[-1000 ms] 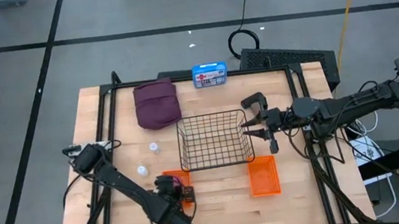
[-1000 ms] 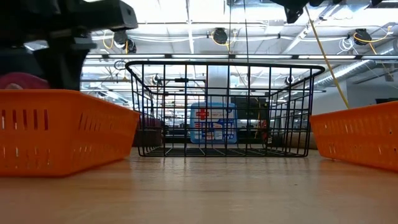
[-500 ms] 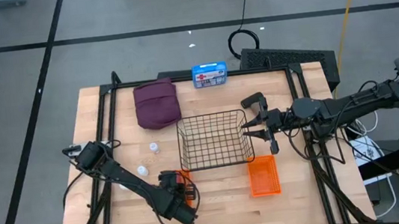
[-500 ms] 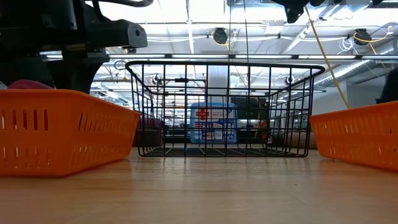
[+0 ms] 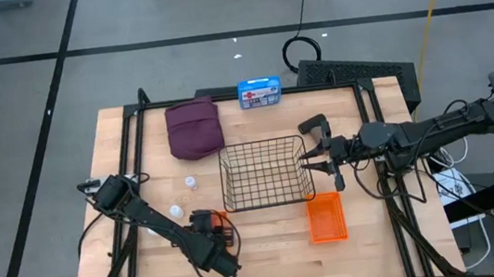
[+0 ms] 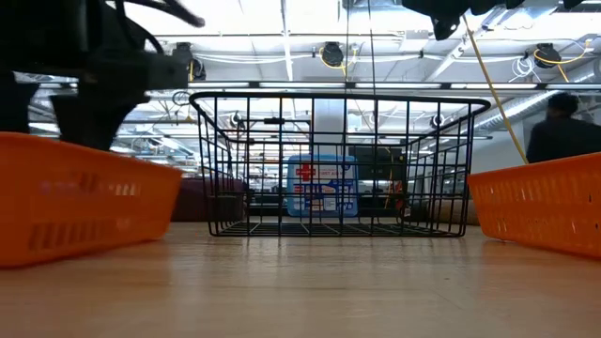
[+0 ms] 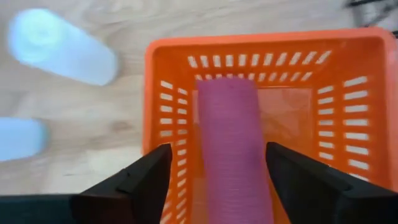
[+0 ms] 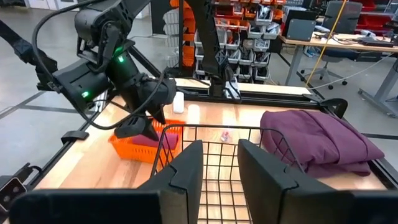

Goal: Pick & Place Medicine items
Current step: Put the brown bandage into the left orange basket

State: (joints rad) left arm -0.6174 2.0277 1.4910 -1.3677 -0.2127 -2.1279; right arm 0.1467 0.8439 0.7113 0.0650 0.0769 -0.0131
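Observation:
My left gripper (image 7: 217, 149) hangs open over the left orange basket (image 7: 261, 46), near the table's front. The pink cylinder (image 7: 233, 143) is inside that basket, between the spread fingers, with a gap on each side. Two white bottles (image 5: 191, 181) (image 5: 176, 211) stand on the wood to the basket's left. The maroon pouch (image 5: 194, 129) lies at the far left. My right gripper (image 5: 314, 154) hovers at the right rim of the wire basket (image 5: 265, 174). Its fingers stand a little apart with nothing between them (image 8: 221, 162).
A second orange basket (image 5: 326, 218) sits near the front, right of the wire basket. A blue first-aid box (image 5: 259, 92) stands at the far edge. A person (image 6: 562, 127) shows in the room behind. Bare wood lies along the table's front edge.
My left gripper has opened and let go of the pink cylinder, which now lies in the left orange basket. The gripper has drawn slightly toward the table's left, and in the low view the basket has shifted left with it.

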